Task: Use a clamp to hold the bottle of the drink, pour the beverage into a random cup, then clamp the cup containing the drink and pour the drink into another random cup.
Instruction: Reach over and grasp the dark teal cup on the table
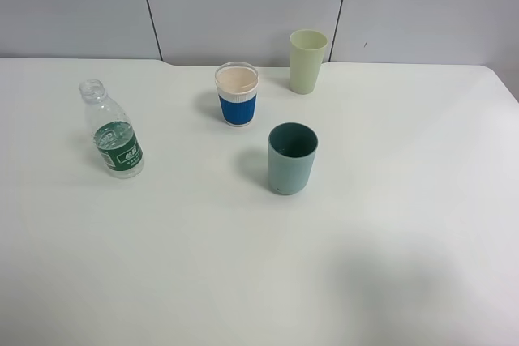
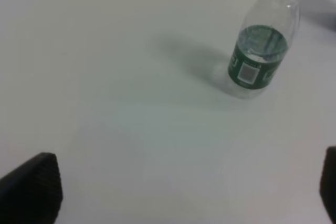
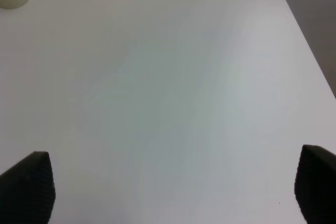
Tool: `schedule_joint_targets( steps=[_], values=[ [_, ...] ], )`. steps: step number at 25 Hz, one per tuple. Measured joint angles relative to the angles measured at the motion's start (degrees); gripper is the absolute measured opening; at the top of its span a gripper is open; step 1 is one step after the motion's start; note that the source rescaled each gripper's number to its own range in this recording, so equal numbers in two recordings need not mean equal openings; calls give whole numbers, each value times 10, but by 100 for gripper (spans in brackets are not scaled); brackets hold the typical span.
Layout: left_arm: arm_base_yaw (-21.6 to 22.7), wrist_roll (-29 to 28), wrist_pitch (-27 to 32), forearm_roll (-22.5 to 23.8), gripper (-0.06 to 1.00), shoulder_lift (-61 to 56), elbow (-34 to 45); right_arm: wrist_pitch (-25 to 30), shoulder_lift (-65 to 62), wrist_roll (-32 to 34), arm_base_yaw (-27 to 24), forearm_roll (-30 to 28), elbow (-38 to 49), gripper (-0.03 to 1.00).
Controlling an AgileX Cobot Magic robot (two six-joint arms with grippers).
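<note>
Grey wall panels (image 1: 243,6) are seen behind a white table (image 1: 389,265). On its left side the bottle of the drink (image 1: 113,131) is stood upright and uncapped, with the beverage (image 2: 260,45) seen at label height. The teal tumbler (image 1: 292,160) is placed near the middle, the blue-sleeved cup (image 1: 237,96) behind it to the left, and the pale yellow-green cup (image 1: 307,62) farthest back. The left gripper (image 2: 178,192) is held wide, with nothing between its fingers. The right gripper (image 3: 170,187) is likewise spread wide and empty over bare table.
</note>
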Motion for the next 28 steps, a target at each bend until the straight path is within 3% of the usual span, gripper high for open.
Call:
schedule_joint_targets(
  steps=[28],
  values=[
    [0,0,0,1,100,0,0,0,0,0,0,0,0,70]
  ],
)
